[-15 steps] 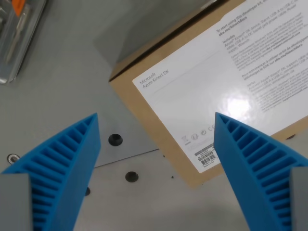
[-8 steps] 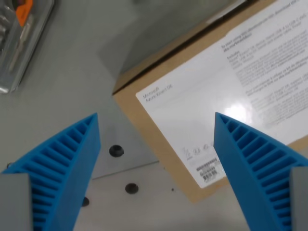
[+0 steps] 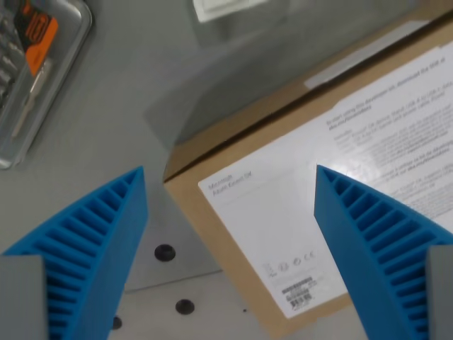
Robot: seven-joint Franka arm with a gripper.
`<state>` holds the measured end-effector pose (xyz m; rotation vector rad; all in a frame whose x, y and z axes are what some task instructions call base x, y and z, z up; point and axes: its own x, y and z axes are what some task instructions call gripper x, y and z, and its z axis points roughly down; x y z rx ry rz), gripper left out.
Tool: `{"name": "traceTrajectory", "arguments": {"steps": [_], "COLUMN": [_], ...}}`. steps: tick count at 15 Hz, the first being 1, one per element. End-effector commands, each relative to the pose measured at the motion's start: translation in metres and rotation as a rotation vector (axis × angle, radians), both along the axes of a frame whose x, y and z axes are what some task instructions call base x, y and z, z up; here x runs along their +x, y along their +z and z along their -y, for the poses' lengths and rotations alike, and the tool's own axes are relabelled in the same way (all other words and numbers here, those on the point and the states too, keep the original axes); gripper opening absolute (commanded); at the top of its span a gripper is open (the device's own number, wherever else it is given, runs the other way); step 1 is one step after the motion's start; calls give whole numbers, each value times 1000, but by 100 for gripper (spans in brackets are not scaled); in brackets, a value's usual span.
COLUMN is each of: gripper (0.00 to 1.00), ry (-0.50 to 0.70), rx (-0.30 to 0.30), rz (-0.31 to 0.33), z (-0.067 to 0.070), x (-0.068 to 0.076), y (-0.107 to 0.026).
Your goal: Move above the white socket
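The gripper [image 3: 230, 258] is seen spread wide, nothing held between its blue ribbed fingers [image 3: 92, 248]. Below and between them a brown cardboard box [image 3: 233, 152] with a white printed label [image 3: 318, 212] fills the wrist view's right. Dark holes [image 3: 164, 252] are seen in the grey table [image 3: 120, 106] near the left finger. A clear tool case [image 3: 35, 64] lies at upper left. A white object [image 3: 226, 7], possibly the socket, is cut off at the top edge, well beyond the fingers.

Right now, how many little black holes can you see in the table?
3. One hole sits beside the cardboard box, one lies lower down, and one peeks out by the left blue finger. The fingers may hide more.
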<state>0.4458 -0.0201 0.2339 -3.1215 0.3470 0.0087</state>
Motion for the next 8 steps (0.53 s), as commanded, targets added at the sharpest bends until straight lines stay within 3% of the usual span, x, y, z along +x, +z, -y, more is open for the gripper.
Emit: {"name": "traceTrajectory", "arguments": {"steps": [1,8], "gripper": [100,100], "ry": [103,159], "rx": [-9,-8], "rz": [-15,-24], "z": [7,13], "x": [13,35], "y": [-4,-16]}}
